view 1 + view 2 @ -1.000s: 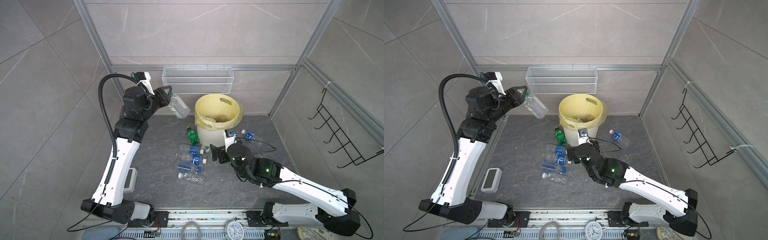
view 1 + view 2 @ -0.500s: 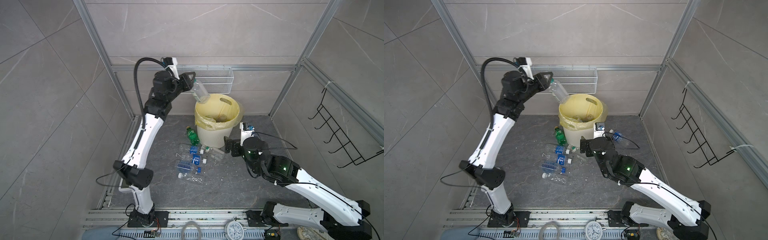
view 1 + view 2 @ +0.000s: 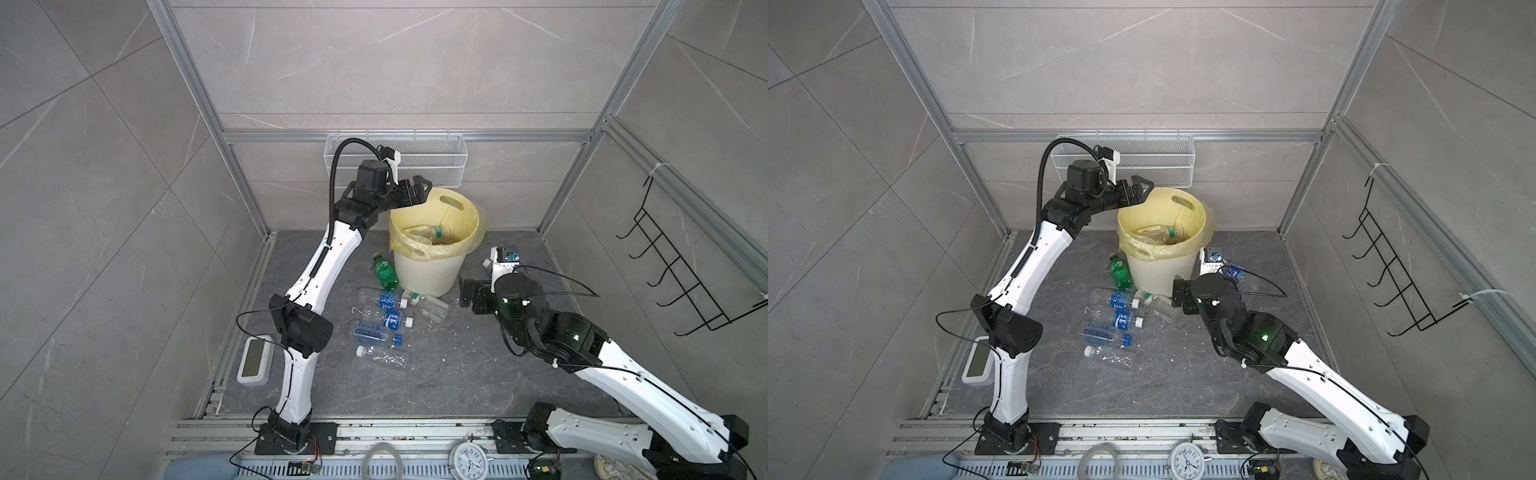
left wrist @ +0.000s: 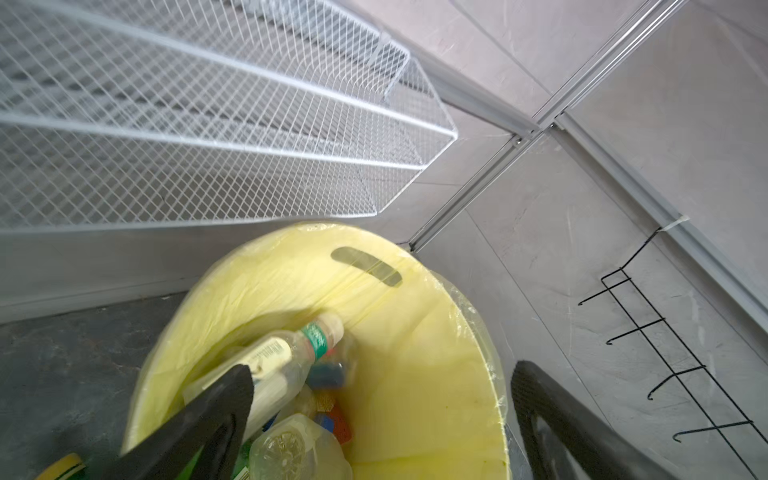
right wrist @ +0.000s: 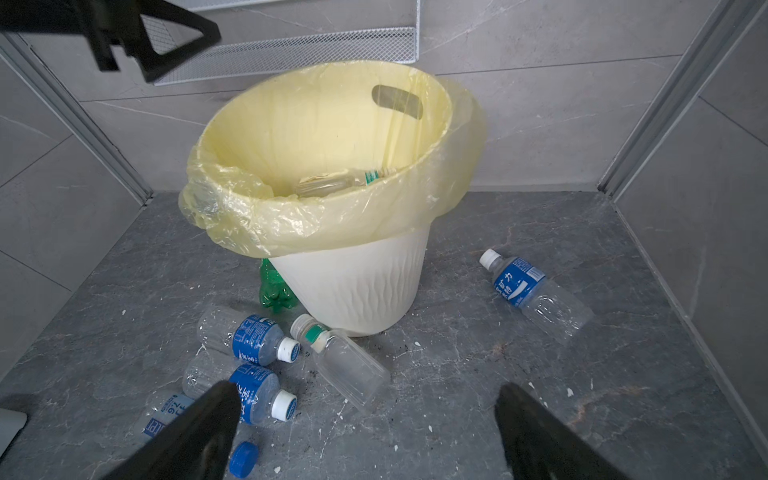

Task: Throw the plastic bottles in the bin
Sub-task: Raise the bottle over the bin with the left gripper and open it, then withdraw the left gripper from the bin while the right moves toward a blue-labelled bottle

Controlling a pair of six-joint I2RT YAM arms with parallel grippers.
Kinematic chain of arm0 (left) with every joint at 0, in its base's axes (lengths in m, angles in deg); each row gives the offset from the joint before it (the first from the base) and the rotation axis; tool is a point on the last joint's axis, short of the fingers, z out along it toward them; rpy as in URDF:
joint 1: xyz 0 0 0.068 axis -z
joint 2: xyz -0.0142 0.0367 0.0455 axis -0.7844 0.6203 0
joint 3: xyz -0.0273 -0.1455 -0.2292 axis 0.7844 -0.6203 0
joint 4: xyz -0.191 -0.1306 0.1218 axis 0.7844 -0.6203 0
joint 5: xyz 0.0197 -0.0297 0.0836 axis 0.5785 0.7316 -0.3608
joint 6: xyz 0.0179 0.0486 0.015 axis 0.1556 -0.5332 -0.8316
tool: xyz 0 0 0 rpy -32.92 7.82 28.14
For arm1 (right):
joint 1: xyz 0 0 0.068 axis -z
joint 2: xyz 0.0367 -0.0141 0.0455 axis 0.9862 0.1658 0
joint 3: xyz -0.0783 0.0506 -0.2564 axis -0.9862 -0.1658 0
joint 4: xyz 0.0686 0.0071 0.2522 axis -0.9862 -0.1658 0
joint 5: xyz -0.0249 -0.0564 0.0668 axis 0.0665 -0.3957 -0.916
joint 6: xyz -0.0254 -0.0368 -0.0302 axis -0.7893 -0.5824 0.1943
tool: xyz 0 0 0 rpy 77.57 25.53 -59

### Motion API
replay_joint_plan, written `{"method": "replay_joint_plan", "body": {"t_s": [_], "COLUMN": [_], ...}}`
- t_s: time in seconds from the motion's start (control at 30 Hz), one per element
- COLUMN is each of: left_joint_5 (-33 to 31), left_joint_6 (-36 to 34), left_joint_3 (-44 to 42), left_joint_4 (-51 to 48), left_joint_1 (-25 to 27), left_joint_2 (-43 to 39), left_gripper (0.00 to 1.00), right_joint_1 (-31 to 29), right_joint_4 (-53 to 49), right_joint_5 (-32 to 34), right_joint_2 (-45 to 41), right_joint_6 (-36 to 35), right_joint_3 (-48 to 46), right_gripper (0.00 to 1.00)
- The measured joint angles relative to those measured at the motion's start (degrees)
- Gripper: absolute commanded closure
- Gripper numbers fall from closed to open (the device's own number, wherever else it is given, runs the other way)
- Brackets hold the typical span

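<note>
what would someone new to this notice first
The cream bin with its yellow bag stands at the back of the dark floor, with some bottles inside. The left gripper hangs open and empty over its rim. More plastic bottles lie scattered on the floor in front of the bin, and the open right gripper sits low beside it.

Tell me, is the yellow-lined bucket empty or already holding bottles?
Partly filled. The bin holds several plastic bottles, one with a green band lying on top; much of its inner wall is bare above them.
</note>
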Motion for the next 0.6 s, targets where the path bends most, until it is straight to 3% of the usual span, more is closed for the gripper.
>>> {"method": "replay_joint_plan", "body": {"t_s": [0.17,0.37,0.6], "left_joint_5": [0.7,0.5,-1.0], "left_joint_6": [-1.9,-5.1,-5.1], "left_joint_3": [-6.1,-20.6,-29.6], "left_joint_4": [0.4,2.1,2.6], "left_joint_1": [-0.1,0.0,0.0], "left_joint_2": [-9.7,-22.3,-27.3], "left_gripper": [0.00,0.00,0.00], "right_joint_1": [2.2,6.9,16.7], "right_joint_4": [0.4,0.6,-0.3], "right_joint_5": [-1.2,-1.8,-4.4], "right_joint_2": [1.9,3.1,6.9], "right_joint_6": [0.1,0.4,3.0], "right_joint_3": [0.0,0.2,1.9], "right_gripper": [0.01,0.01,0.01]}}
